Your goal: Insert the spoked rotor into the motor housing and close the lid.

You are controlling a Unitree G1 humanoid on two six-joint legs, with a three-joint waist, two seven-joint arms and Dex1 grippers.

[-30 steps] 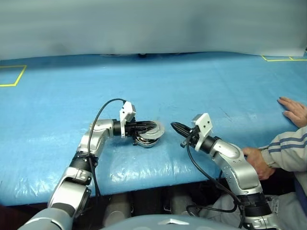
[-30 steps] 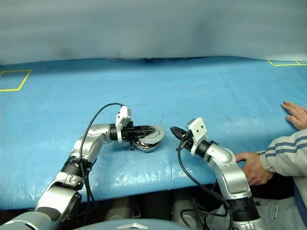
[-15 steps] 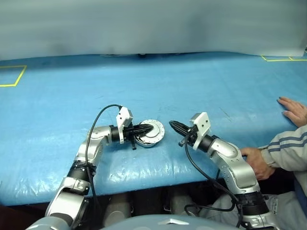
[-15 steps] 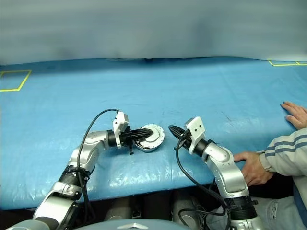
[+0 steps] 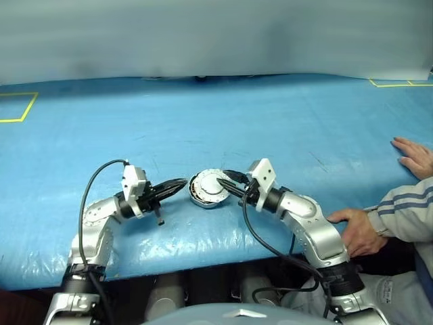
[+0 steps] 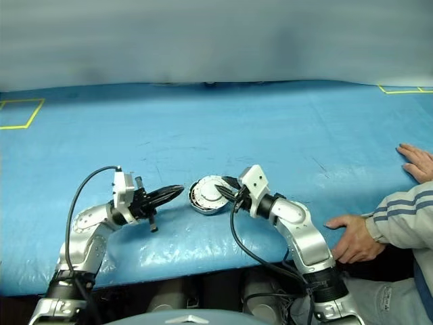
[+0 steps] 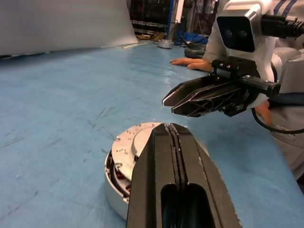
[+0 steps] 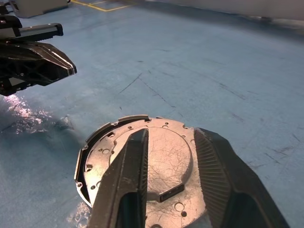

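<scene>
My right hand (image 5: 226, 181), fingers apart, hovers over the crooked lid (image 5: 211, 186); my left hand (image 5: 177, 184), pinched together, sits beside it; a person's hand (image 5: 414, 156) rests on the counter (image 5: 270, 122).

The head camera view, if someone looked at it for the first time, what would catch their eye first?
Probably the round silver motor housing with its lid askew, near the front edge of the blue table, with both grippers pointing at it. The right gripper, jaws open, hangs over its right side; the shut left gripper sits just off to its left. A person's hands rest at the table's right edge.
</scene>
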